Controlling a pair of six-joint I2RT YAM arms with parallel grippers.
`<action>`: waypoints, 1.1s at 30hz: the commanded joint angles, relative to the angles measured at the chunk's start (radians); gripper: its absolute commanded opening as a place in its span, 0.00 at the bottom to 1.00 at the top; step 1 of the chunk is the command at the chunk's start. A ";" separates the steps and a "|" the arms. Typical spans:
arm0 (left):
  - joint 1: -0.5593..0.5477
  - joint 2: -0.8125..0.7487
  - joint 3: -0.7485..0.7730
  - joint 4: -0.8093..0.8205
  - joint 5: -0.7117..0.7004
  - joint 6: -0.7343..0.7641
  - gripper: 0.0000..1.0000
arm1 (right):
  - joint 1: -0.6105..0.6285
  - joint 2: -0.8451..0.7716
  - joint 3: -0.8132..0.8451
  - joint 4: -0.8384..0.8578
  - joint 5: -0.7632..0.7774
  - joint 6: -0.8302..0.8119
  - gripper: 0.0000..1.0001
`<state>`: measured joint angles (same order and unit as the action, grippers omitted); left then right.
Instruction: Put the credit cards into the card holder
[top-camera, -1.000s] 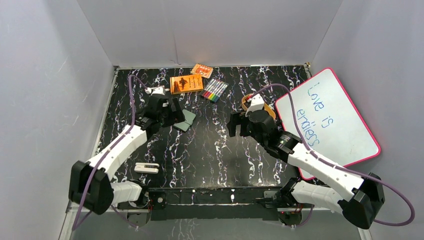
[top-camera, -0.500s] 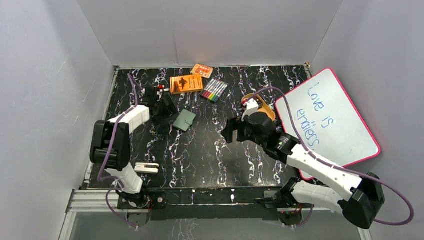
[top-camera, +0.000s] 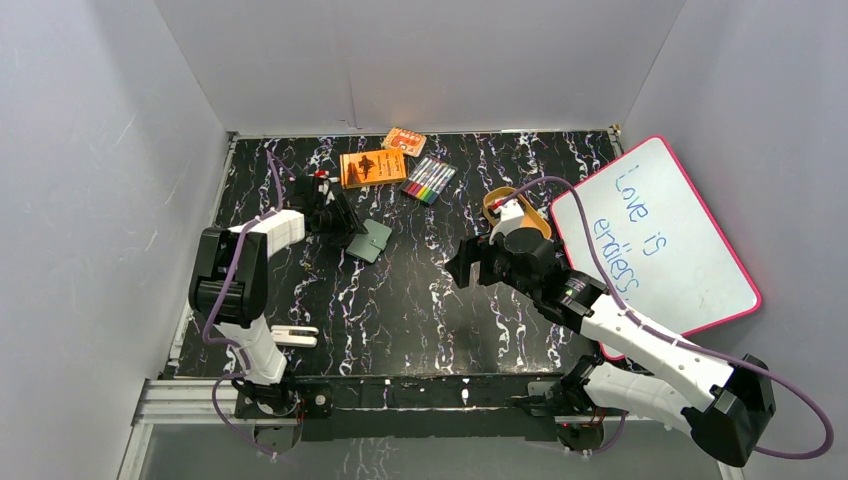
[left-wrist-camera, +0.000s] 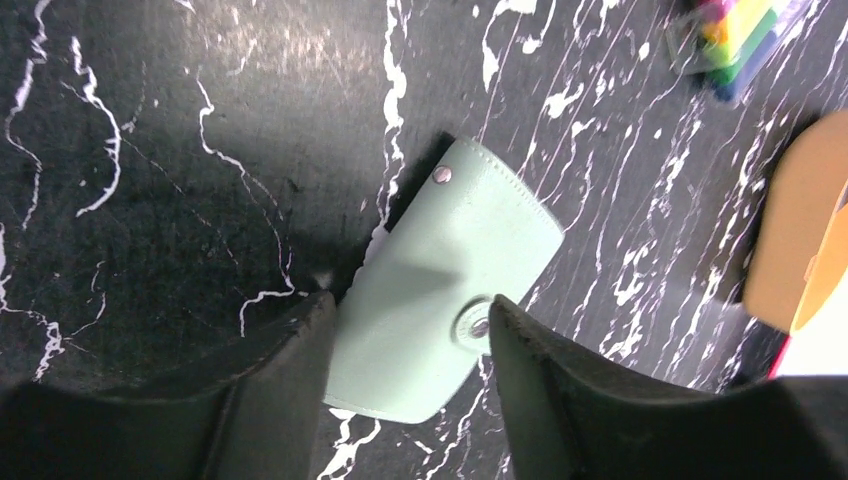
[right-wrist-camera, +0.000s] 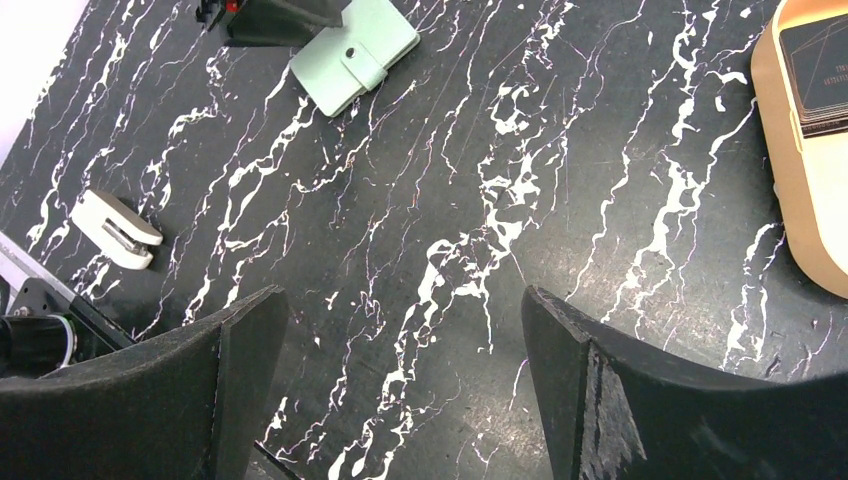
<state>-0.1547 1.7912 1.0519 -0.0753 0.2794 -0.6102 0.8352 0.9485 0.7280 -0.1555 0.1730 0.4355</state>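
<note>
The closed card holder (left-wrist-camera: 440, 290) lies flat on the marbled surface (left-wrist-camera: 150, 150), left pincer (left-wrist-camera: 408, 305) straddling its snap end at a narrowed gap, grip not determinable; right pincer (right-wrist-camera: 400, 295) hangs wide, holding nothing; dark credit cards (right-wrist-camera: 818, 60) sit in the tan tray (right-wrist-camera: 800, 190).

bright, even light from above; soft shadows on the table (left-wrist-camera: 150, 200), a pale sheen on its gloss. the left tool (left-wrist-camera: 407, 305) is blurred close to the lens.

Robot lab test booth: bare pale walls (top-camera: 110, 150) around a black marble-pattern tabletop (top-camera: 420, 300).
</note>
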 joint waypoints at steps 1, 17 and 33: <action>-0.003 -0.051 -0.056 -0.011 0.081 0.009 0.49 | -0.003 -0.014 0.013 0.029 0.012 0.005 0.94; -0.129 -0.223 -0.300 0.017 0.044 -0.043 0.16 | 0.006 0.073 -0.024 0.079 -0.133 0.094 0.86; -0.123 -0.457 -0.332 -0.083 -0.134 -0.114 0.63 | -0.029 0.571 0.201 0.282 -0.193 0.209 0.79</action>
<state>-0.2913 1.3979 0.7170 -0.1081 0.2214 -0.6968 0.8295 1.4506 0.8383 0.0025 -0.0040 0.6151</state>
